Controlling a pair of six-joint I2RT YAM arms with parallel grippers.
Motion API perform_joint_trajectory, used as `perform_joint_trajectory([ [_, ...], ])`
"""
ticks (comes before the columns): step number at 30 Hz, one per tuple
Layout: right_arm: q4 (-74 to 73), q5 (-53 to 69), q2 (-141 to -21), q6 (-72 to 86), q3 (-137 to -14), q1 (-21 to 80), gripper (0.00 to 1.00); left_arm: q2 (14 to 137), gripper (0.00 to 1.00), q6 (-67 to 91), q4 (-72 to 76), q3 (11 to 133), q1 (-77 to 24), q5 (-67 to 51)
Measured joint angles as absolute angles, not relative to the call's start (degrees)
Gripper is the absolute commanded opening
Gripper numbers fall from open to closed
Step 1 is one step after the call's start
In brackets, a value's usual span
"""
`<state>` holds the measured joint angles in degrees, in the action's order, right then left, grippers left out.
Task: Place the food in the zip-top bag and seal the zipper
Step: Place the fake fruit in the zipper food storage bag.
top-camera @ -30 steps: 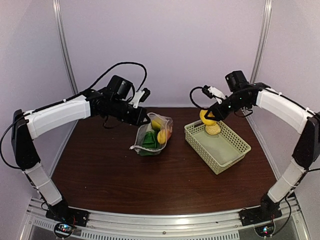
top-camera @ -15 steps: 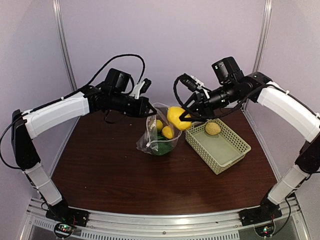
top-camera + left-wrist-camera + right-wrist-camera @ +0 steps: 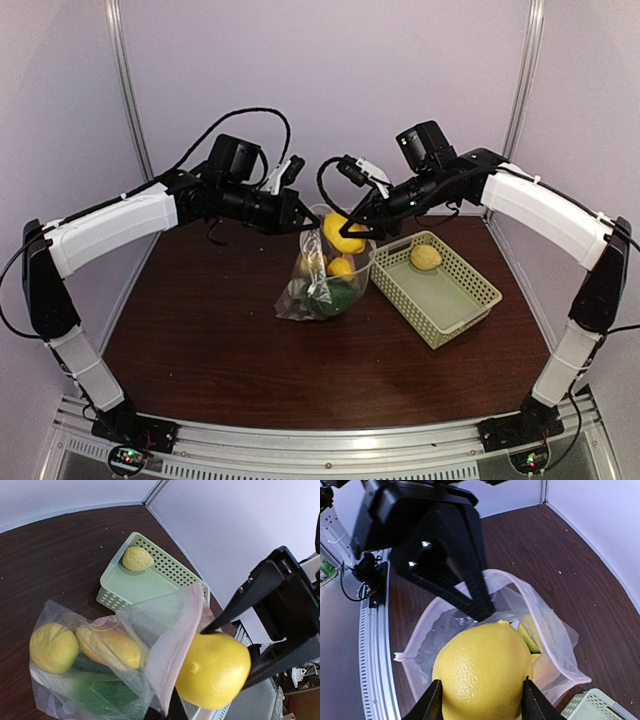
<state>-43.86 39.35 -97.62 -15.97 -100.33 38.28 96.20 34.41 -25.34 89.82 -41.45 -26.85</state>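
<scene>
the right fingers (image 3: 428,706) grip a lemon (image 3: 482,672) just above the zip-top bag (image 3: 559,639), whose mouth edge the closed left fingers (image 3: 470,592) pinch open; next, lower it inside and release.

Dark brown table (image 3: 220,350) — bearing the zip-top bag (image 3: 303,300) and a green basket (image 3: 402,303).

Soft, even light falls from above, and the overhead view is moderately bright, with a violet cast on the walls (image 3: 330,80). The bag (image 3: 315,295) and basket (image 3: 445,300) throw only faint, short shadows on the dark table (image 3: 200,340). The poles (image 3: 125,90) bow near the edges from lens distortion. In the 2 wrist views the lemon (image 3: 482,672) is sharp with a soft highlight, and the bag film shows pale glare.
</scene>
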Motion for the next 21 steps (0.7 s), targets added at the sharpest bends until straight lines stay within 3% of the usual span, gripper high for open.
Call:
perform_joint_trajectory([
  [7, -43.6, 27.6, -101.5, -14.7, -103.5, 40.0, 0.41, 95.5, 0.0, 35.3, -25.1, 89.6, -41.5, -27.2],
  [10, -44.1, 23.8, -102.6, -14.9, -104.3, 41.9, 0.47, 94.9, 0.0, 35.9, -23.9, 88.8, -41.6, -27.3],
  [15, -45.8, 19.2, -104.8, -15.6, -106.8, 46.2, 0.66, 94.7, 0.0, 36.9, -22.7, 87.4, -41.6, -27.5],
  [21, -47.6, 17.3, -105.5, -16.7, -109.4, 47.7, 0.73, 94.3, 0.0, 37.1, -22.2, 86.5, -41.7, -27.4],
])
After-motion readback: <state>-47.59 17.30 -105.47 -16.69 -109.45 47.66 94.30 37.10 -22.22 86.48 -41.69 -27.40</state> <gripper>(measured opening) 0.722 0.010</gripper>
